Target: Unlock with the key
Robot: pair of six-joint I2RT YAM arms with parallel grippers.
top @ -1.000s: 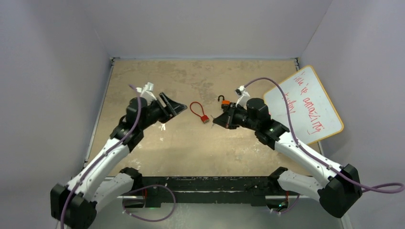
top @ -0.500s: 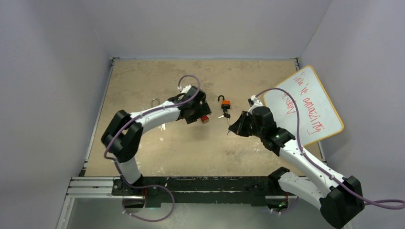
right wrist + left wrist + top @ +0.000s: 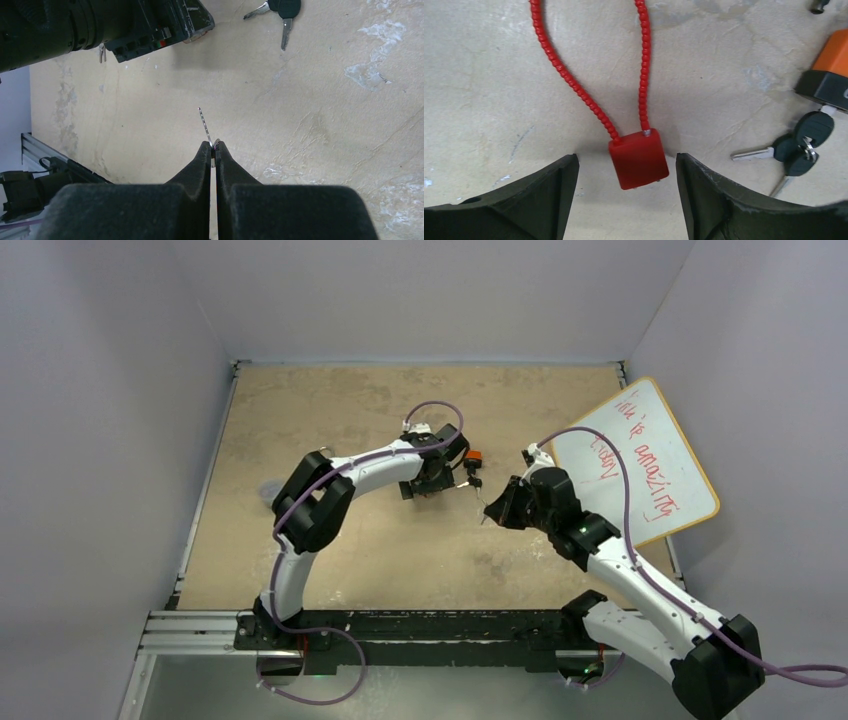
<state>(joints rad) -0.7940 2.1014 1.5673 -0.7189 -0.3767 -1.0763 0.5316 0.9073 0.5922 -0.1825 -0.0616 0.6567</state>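
Note:
A red padlock (image 3: 639, 159) with a red cable loop lies on the table. My left gripper (image 3: 626, 158) is open, with one finger on each side of the lock's body and apart from it. In the top view the left gripper (image 3: 428, 478) covers the red lock. An orange and black padlock (image 3: 473, 457) with an open shackle lies just right of it and also shows in the left wrist view (image 3: 830, 70). Black-headed keys (image 3: 800, 146) lie beside it. My right gripper (image 3: 213, 145) is shut on a thin silver key (image 3: 205, 125) that sticks out forward. It hovers right of the locks (image 3: 488, 510).
A whiteboard (image 3: 640, 455) with red writing leans at the right wall. The left arm's wrist (image 3: 100, 25) shows at the top left of the right wrist view. Purple cables run along both arms. Walls close in the table on three sides.
My left arm has come down and a little right to straddle the red padlock. My right gripper has drawn back a little from the orange padlock, still holding the key.

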